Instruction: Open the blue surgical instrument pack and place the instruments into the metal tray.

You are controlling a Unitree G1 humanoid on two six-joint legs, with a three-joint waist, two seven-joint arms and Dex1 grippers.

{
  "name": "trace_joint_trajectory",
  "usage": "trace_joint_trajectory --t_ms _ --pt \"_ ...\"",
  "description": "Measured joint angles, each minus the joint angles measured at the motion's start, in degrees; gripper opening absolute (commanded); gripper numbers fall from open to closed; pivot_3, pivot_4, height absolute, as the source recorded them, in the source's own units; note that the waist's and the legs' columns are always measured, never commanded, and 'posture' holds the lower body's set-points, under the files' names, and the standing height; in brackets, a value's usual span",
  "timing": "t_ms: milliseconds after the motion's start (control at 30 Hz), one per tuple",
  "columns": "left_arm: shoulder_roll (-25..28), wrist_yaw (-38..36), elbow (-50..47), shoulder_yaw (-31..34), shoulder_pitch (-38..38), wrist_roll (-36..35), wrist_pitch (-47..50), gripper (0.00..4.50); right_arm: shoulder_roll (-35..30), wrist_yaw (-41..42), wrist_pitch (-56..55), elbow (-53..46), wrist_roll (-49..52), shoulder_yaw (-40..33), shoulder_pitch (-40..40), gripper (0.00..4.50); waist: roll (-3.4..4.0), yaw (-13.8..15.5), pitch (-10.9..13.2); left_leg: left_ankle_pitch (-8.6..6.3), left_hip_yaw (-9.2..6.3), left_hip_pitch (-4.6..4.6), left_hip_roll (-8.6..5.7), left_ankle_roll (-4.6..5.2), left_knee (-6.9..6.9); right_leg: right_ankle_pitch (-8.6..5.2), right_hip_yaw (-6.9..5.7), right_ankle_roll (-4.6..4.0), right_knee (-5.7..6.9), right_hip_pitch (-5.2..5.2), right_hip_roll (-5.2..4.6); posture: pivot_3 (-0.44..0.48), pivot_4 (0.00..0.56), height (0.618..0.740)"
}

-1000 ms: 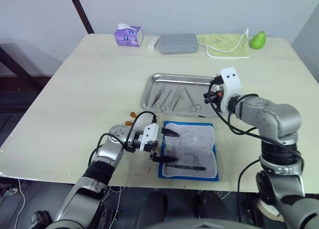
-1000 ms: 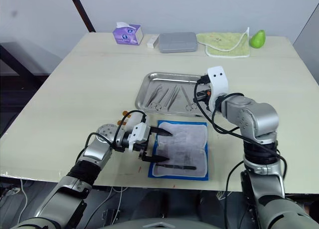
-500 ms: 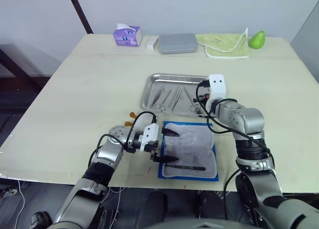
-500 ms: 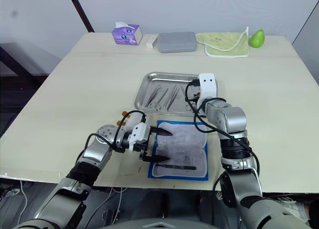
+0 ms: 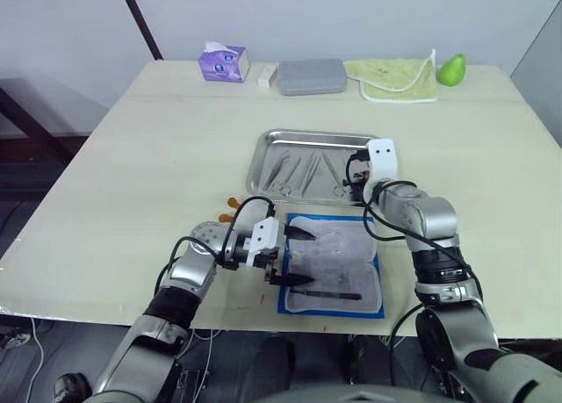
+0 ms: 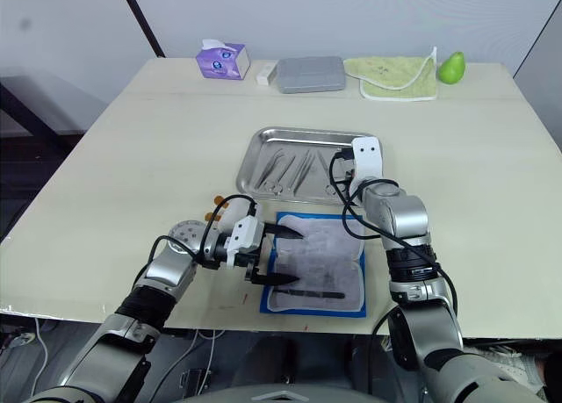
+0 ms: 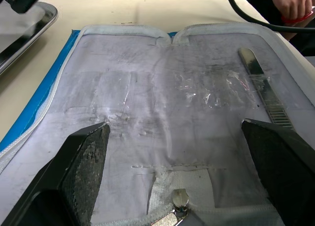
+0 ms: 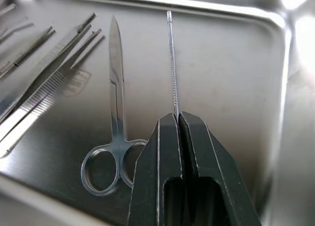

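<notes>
On pale wood-look table (image 5: 158, 148): shiny steel metal tray (image 5: 272, 144) mid-table, rolled rim, rounded corners, mirror-like floor. Just nearer the robot, blue surgical instrument pack (image 5: 378, 284) lies unzipped flat, grey-white crinkly lining up, clear plastic sleeve over middle.

Right gripper (image 8: 178, 118) over tray's right end, fingers pressed together, pinching thin silvery probe (image 8: 172, 58) by one end; rod long, finely ridged, tip pointing over tray floor. Beside it in tray: scissors (image 8: 114, 113) w/ ring handles, plus tweezers (image 8: 44, 78), flat and serrated.

Left gripper (image 7: 177, 147) low over pack lining, black textured fingers spread wide, holding nothing. Flat ribbed handle of one more instrument (image 7: 261, 90) lies on lining at pack's near edge.

Step in hand, judging: drop probe in tray. Best lower till rod near flat on floor, clear of scissors, then release — thin + round, likely rolls/bounces on slick steel. Avoid rim. Next prob. the ribbed tool; flat, needs edge pinch.
</notes>
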Motion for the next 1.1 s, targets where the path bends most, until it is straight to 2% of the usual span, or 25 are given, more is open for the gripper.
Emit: trace_joint_trajectory --t_ms 100,133,233,300,333,400,533,667,800,833,867,900,967,1033,1100 --pt "0.0 0.0 0.0 0.0 0.0 0.0 0.0 4.5 0.2 0.2 -0.3 0.6 -0.3 0.0 0.0 0.02 0.0 0.0 0.0 0.0 0.0 0.0 0.0 0.0 0.0 0.0 0.0 0.0 0.0 0.0 0.0 0.0 0.15 0.74" --pt "0.0 0.0 0.0 0.0 0.0 0.0 0.0 4.5 0.2 0.2 -0.3 0.7 -0.4 0.0 0.0 0.29 0.0 0.0 0.0 0.0 0.0 0.0 0.0 0.0 0.0 0.0 0.0 0.0 0.0 0.0 0.0 0.0 0.15 0.74" --pt "0.0 0.0 0.0 0.0 0.0 0.0 0.0 4.5 0.2 0.3 -0.3 0.7 -0.4 0.0 0.0 1.44 0.0 0.0 0.0 0.0 0.0 0.0 0.0 0.0 0.0 0.0 0.0 0.0 0.0 0.0 0.0 0.0 0.15 0.74" --pt "0.0 0.0 0.0 0.0 0.0 0.0 0.0 4.5 0.2 0.5 -0.3 0.7 -0.5 0.0 0.0 2.52 0.0 0.0 0.0 0.0 0.0 0.0 0.0 0.0 0.0 0.0 0.0 0.0 0.0 0.0 0.0 0.0 0.15 0.74" --pt "0.0 0.0 0.0 0.0 0.0 0.0 0.0 4.5 0.2 0.5 -0.3 0.7 -0.5 0.0 0.0 2.85 0.0 0.0 0.0 0.0 0.0 0.0 0.0 0.0 0.0 0.0 0.0 0.0 0.0 0.0 0.0 0.0 0.15 0.74" --pt "0.0 0.0 0.0 0.0 0.0 0.0 0.0 4.5 0.0 1.2 -0.7 0.1 -0.4 0.0 0.6 3.86 0.0 0.0 0.0 0.0 -0.01 0.0 0.0 0.0 -0.01 0.0 0.0 0.0 -0.01 0.0 0.0 0.0 0.15 0.74" --pt "0.0 0.0 0.0 0.0 0.1 -0.1 -0.2 4.5 -3.0 6.8 -3.4 -5.9 0.7 1.6 4.0 3.86 0.03 0.1 0.0 0.0 -0.01 -0.02 0.0 0.0 -0.02 -0.01 0.0 0.01 -0.03 -0.02 -0.01 0.0 0.15 0.74" --pt "0.1 -0.4 0.2 0.2 0.1 -0.1 -0.5 4.5 -6.8 20.6 -14.7 -17.2 7.1 1.7 11.1 3.86 0.03 -0.1 0.0 0.0 -0.02 -0.01 0.02 0.0 -0.06 -0.02 -0.01 0.02 -0.04 -0.02 0.04 0.0 0.15 0.74" --pt "-0.1 -0.4 0.7 0.3 0.0 -0.1 -1.0 4.5 -12.0 32.8 -18.9 -24.5 14.8 1.1 17.4 3.86 0.02 0.0 0.0 0.0 0.0 0.01 0.02 0.0 -0.06 -0.02 0.01 0.03 -0.06 0.02 0.02 0.0 0.15 0.74" --pt "-0.3 -0.4 1.0 0.2 0.0 -0.1 -1.3 4.5 -16.5 38.0 -19.0 -27.0 18.3 0.0 20.2 4.37 0.01 0.3 0.1 0.0 -0.03 -0.04 -0.01 0.0 -0.05 -0.03 -0.04 0.05 -0.1 0.03 -0.02 0.0 0.15 0.74" --pt "0.2 -1.1 1.1 0.6 0.2 -0.4 -1.9 4.5 -24.2 46.1 -19.3 -29.2 21.1 -3.1 24.6 4.47 -0.05 0.1 0.1 -0.01 -0.01 0.03 -0.04 0.0 -0.06 -0.06 -0.01 0.09 -0.15 0.1 -0.06 0.0 0.15 0.74" --pt "0.3 -1.1 1.2 0.6 0.2 -0.4 -1.9 4.5 -24.2 46.4 -19.4 -29.2 21.1 -3.3 24.6 4.47 -0.04 -0.3 0.1 0.0 0.06 0.09 -0.01 0.0 -0.07 -0.06 0.11 0.09 -0.12 0.09 -0.01 0.0 0.15 0.74" --pt "-0.1 -1.0 2.2 0.4 -0.3 -0.5 -2.3 4.5 -31.7 54.2 -22.6 -32.1 22.5 -4.4 29.6 4.47 0.18 -0.1 0.1 0.0 0.01 0.08 -0.06 0.0 -0.08 -0.24 -0.06 0.33 -0.1 0.1 0.0 0.0 0.15 0.74" --pt "-0.3 -1.5 2.3 0.5 -0.4 -0.8 -3.0 4.5 -38.4 61.4 -24.3 -33.2 24.2 -8.4 36.9 4.47 0.01 0.3 0.2 -0.01 0.03 0.06 -0.03 0.0 -0.08 -0.28 -0.18 0.29 -0.16 0.17 0.02 0.0 0.15 0.74" --pt "0.1 -2.2 3.0 0.5 -0.6 -0.8 -3.3 4.5 -41.5 65.1 -25.6 -33.4 25.9 -13.5 40.7 4.47 0.03 0.0 0.2 -0.01 0.05 0.11 -0.01 0.0 -0.1 -0.28 -0.02 0.3 -0.13 0.19 0.03 0.0 0.15 0.74"
